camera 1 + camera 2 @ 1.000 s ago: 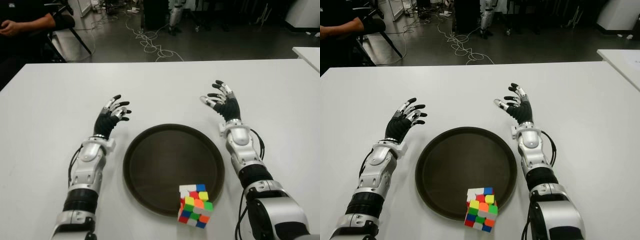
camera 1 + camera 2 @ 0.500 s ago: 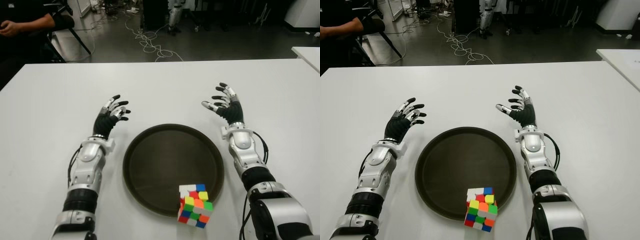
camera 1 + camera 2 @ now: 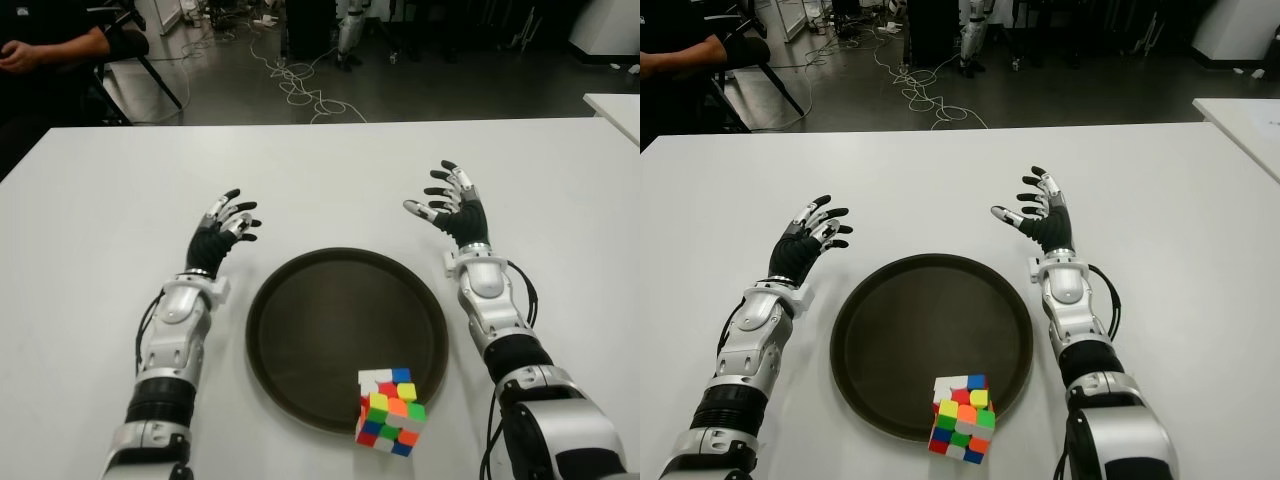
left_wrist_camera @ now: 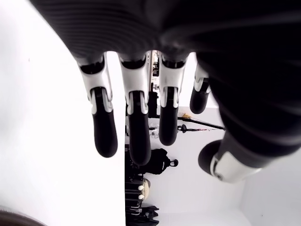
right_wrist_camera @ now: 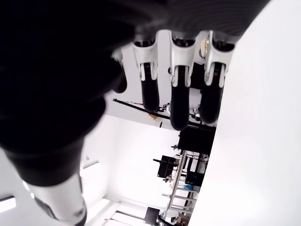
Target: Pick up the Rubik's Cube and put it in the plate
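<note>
I judge the cube [image 3: 391,411], on the plate's [image 3: 300,340] near rim, light, rigid, slick: grip opposite faces; right hand [image 3: 450,208] spread, empty.

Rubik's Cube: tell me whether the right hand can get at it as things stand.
Probably yes. The cube sits exposed at the plate's near rim with nothing over it, and the right hand is open, but it is beyond the plate's far side and must pull back.

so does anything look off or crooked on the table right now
One thing: the cube sits astride the near rim of the plate, part on it and part on the table, and it looks scrambled and turned at an angle. Nothing looks spilled or damaged. The left hand and right hand are open beside the plate, holding nothing.
</note>
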You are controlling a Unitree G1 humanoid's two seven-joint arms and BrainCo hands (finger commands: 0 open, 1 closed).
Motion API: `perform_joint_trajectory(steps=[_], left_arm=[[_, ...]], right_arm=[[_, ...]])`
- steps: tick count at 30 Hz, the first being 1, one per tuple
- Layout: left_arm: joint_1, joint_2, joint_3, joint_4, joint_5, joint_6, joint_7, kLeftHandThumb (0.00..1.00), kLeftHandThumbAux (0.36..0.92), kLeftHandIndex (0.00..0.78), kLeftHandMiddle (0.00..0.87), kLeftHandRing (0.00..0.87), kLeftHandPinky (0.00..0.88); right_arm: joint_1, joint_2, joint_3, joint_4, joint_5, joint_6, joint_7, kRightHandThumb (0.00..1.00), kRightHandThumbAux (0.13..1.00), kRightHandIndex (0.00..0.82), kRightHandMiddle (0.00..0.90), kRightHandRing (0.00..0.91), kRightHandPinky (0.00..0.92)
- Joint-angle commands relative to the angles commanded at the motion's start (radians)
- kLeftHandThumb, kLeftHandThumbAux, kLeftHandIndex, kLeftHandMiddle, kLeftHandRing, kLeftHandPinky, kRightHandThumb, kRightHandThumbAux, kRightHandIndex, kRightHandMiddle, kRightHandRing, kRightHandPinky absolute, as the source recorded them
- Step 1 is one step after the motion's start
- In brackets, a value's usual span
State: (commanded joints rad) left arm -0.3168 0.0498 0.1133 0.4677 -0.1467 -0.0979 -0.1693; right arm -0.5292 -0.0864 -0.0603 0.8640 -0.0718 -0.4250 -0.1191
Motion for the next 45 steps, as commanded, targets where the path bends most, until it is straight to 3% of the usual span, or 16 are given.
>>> perform_joint_trajectory(steps=[4, 10, 22, 45], left_arm=[[0.0, -0.002, 0.003, 0.0, -0.006, 0.003, -0.002, 0.629, 0.625, 0.117, 0.259, 0.348, 0.415], [-0.003, -0.001, 0.006, 0.008, -0.01, 0.002, -0.005, 0.632, 0.628, 0.117, 0.255, 0.349, 0.407], [-0.003, 0.001, 0.01, 0.012, -0.011, -0.009, -0.009, 0.63, 0.628, 0.115, 0.259, 0.35, 0.418], [-0.004, 0.001, 0.01, 0.029, 0.0, -0.046, -0.001, 0.641, 0.618, 0.114, 0.259, 0.338, 0.412]], right_arm=[[0.018, 0.0, -0.007, -0.033, 0.02, -0.002, 0.029, 0.054, 0.778, 0.145, 0.241, 0.289, 0.34], [0.103, 0.014, -0.002, -0.234, 0.04, 0.05, 0.061, 0.047, 0.777, 0.157, 0.249, 0.288, 0.332], [0.176, 0.034, -0.007, -0.354, 0.058, 0.046, 0.067, 0.076, 0.783, 0.158, 0.261, 0.295, 0.325], [0.16, 0.035, -0.033, -0.294, 0.072, 0.035, 0.081, 0.1, 0.794, 0.16, 0.261, 0.297, 0.313]])
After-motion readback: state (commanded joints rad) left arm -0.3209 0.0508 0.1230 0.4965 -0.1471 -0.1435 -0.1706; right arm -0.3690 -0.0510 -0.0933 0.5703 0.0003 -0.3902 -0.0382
